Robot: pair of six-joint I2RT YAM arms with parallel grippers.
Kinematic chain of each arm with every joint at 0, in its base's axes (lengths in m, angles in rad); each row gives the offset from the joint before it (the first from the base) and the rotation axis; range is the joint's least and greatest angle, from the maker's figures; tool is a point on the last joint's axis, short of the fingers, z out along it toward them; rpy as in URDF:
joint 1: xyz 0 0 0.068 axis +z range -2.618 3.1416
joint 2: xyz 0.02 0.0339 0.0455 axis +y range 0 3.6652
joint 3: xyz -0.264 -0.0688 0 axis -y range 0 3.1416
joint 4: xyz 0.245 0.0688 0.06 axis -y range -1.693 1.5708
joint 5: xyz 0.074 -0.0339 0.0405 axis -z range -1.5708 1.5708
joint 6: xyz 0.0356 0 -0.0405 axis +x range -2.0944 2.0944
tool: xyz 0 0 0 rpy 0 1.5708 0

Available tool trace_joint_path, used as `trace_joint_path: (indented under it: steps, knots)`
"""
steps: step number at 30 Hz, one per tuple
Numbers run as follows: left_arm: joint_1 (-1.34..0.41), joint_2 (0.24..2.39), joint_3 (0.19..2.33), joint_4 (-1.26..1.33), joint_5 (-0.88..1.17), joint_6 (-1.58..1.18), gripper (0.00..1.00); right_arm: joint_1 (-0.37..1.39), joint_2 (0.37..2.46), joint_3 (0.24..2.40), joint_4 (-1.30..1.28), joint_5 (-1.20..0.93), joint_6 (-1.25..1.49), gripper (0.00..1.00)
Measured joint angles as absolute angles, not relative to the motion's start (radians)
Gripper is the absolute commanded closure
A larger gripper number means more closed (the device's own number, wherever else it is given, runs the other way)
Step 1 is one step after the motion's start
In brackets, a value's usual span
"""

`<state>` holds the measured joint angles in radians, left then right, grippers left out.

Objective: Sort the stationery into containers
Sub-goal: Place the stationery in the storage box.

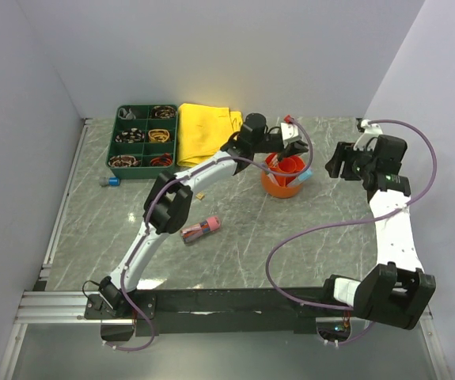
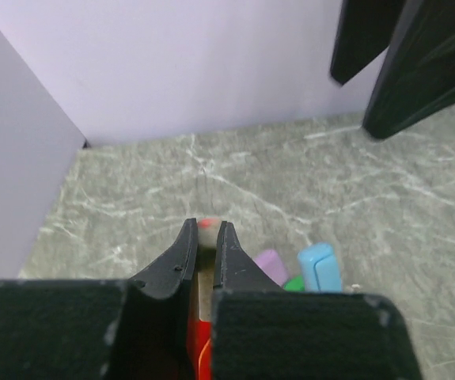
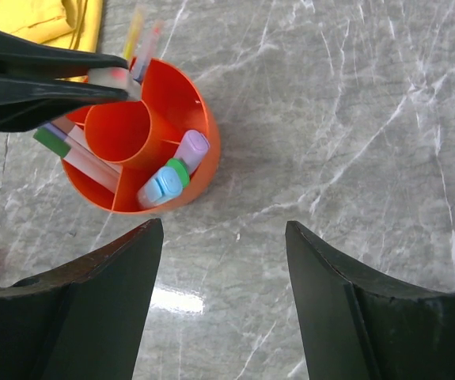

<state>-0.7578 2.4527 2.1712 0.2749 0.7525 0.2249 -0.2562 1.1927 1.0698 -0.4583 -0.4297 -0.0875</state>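
My left gripper (image 1: 292,146) hangs over the round orange pot (image 1: 282,184) and is shut on a white pen with a red end (image 2: 206,239). In the right wrist view its dark fingers (image 3: 45,79) reach in from the left over the pot's rim (image 3: 203,127). The pot holds several markers, among them a blue-capped one (image 3: 159,186), a purple-capped one (image 3: 193,147) and a green-tipped one (image 3: 51,141). My right gripper (image 3: 223,229) stands open above bare table to the right of the pot, nothing between its jaws. Pink markers (image 1: 202,228) lie mid-table.
A dark green compartment tray (image 1: 144,136) with small bits sits at the back left, a folded yellow cloth (image 1: 207,131) beside it. A blue-capped item (image 1: 112,180) lies in front of the tray. A tiny bit (image 1: 202,192) rests near the left arm. Walls enclose three sides.
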Motion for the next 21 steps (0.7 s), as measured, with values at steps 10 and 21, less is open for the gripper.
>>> trace_joint_path:
  steps: [10,21]
  knots:
    - [-0.757,2.487,2.183,0.265,0.735,0.250,0.83,-0.278,1.176,1.007,-0.461,-0.430,-0.087,0.29]
    - [-0.757,2.500,2.183,0.260,0.720,0.265,0.61,-0.282,1.192,1.007,-0.456,-0.435,-0.081,0.29]
